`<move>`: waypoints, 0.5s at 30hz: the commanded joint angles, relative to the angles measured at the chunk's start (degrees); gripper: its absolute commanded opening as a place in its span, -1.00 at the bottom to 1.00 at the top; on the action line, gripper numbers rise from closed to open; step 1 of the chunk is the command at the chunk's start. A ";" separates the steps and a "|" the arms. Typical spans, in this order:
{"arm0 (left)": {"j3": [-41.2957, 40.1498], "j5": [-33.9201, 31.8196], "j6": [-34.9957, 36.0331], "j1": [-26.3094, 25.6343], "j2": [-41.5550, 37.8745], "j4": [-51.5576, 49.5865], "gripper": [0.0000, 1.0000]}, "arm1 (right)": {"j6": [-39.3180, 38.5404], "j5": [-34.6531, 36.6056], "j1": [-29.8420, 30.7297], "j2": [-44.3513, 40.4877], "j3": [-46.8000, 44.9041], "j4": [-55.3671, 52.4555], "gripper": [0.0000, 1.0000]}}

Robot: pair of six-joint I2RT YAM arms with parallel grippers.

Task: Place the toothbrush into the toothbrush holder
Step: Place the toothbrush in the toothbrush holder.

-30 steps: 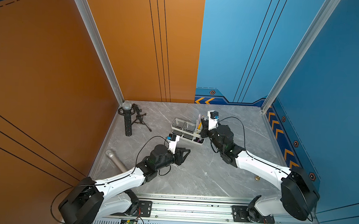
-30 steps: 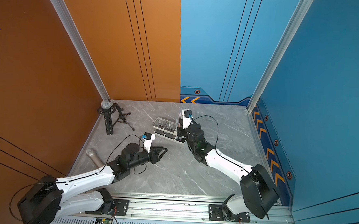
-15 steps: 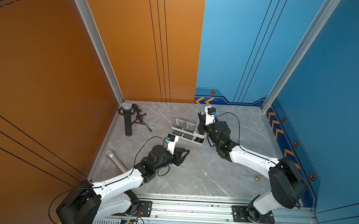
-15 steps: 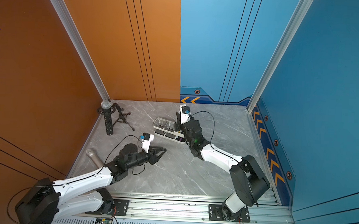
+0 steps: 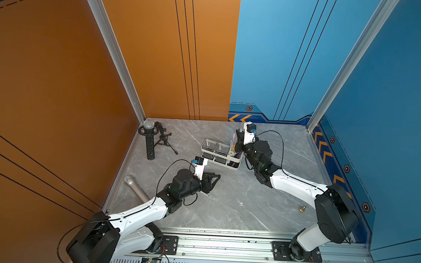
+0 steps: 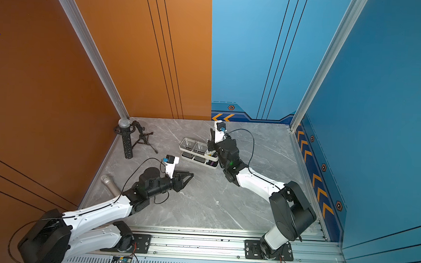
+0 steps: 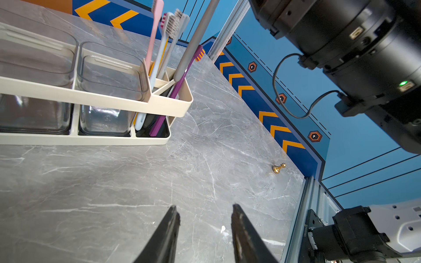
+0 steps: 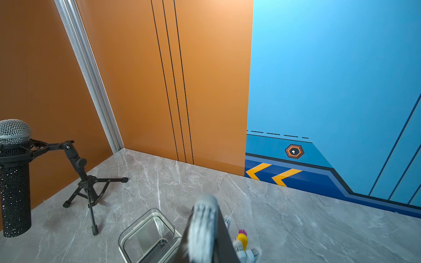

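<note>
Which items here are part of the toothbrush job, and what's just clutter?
Job: grey toothbrush, held in the shut right gripper; toothbrush holder.
Clutter: standing microphone; tripod; loose microphone; brass pawn.

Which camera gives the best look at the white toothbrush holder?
The left wrist view: the toothbrush holder is close up, with both clear cups and brushes standing in its end compartment. Both top views show it small beside the right arm; the right wrist view catches only one cup.
</note>
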 commanded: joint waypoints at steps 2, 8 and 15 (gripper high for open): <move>-0.83 1.27 0.77 0.62 0.12 0.07 -0.19 | 0.75 1.27 -0.22 2.48 -1.69 0.78 -1.00; -1.04 0.86 0.85 0.61 -0.03 0.09 -0.19 | 0.71 1.34 -0.05 4.54 -2.11 0.48 -1.00; -0.84 1.27 0.91 0.65 0.15 0.08 -0.19 | 0.56 3.63 0.18 7.62 -3.08 3.36 -1.00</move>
